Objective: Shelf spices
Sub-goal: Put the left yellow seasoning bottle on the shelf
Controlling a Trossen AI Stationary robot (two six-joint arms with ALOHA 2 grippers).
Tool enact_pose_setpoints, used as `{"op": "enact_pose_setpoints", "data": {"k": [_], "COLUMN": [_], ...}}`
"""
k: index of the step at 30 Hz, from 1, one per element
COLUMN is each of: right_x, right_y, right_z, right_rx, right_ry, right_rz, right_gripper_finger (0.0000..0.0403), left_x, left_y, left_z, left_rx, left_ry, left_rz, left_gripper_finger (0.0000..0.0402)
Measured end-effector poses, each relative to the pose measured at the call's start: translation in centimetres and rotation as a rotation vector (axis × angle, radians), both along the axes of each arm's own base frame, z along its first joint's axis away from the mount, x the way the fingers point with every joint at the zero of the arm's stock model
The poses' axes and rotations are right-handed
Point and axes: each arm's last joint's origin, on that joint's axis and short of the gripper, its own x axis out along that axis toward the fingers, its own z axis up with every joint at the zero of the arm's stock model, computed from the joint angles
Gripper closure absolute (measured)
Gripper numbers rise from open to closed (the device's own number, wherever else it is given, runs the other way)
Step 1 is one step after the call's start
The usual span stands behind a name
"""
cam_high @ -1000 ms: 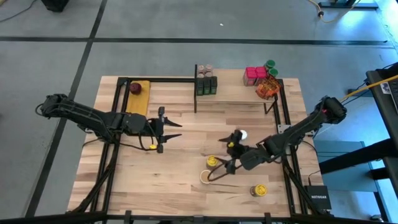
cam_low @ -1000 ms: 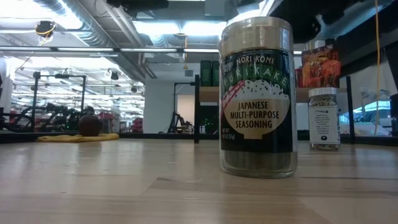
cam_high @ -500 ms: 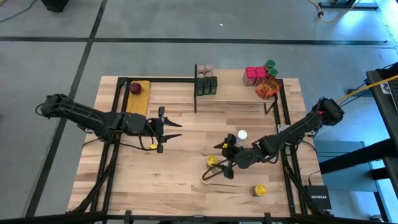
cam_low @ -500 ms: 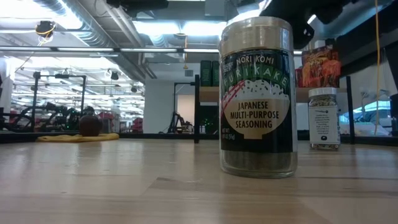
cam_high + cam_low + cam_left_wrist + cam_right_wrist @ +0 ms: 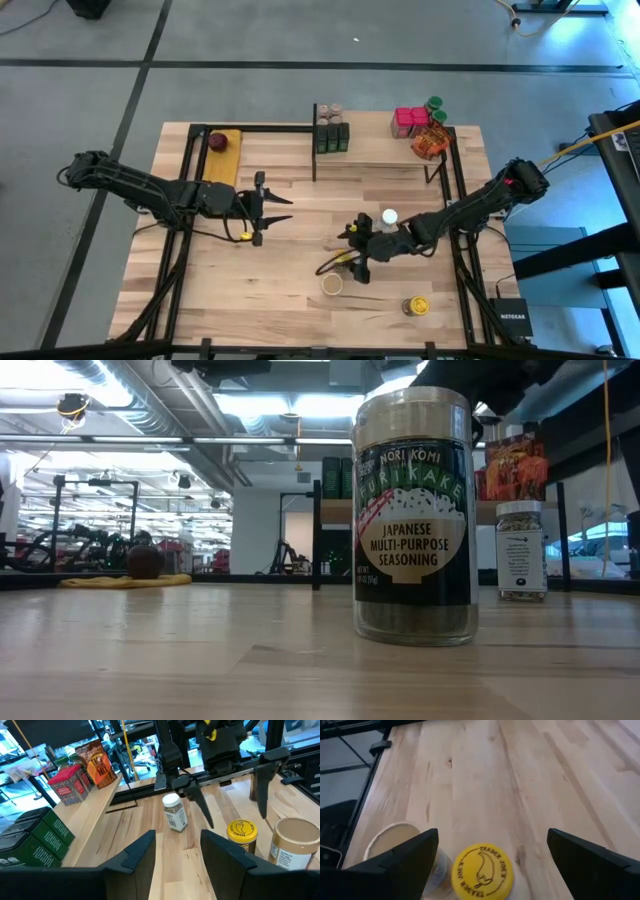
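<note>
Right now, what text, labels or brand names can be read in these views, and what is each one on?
"NORI KOMI FURIKAKE JAPANESE MULTI-PURPOSE SEASONING": front label of the tan-lidded jar in the low view.
"TRADER JOE'S": the yellow lid in the right wrist view.
"NETGEAR": the black box off the table's right edge.
"TACO": only this much reads on the orange packet.
Small label of the white-lidded jar: too small to read.

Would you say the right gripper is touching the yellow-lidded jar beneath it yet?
Apart. In the right wrist view, bare tabletop shows on the right side between the yellow-lidded jar and the right gripper's open fingers.
</note>
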Motion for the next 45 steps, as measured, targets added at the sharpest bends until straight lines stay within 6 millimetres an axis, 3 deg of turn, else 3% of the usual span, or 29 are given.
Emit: {"op": "enact_pose_setpoints", "data": {"k": [45], "right_x": [-0.08], "right_y": [-0.22], "right_z": [-0.08], "right_rx": [-0.067], "right_ry": [-0.006], "right_rz": [-0.062], "right_gripper_finger": [0.0023], "left_x": [0.0], "left_y": [-0.01], "left_z": [-0.01], "left_rx": [0.001], "left_ry": [0.001], "left_rz": [0.0], "left_gripper_finger": [0.0251]}}
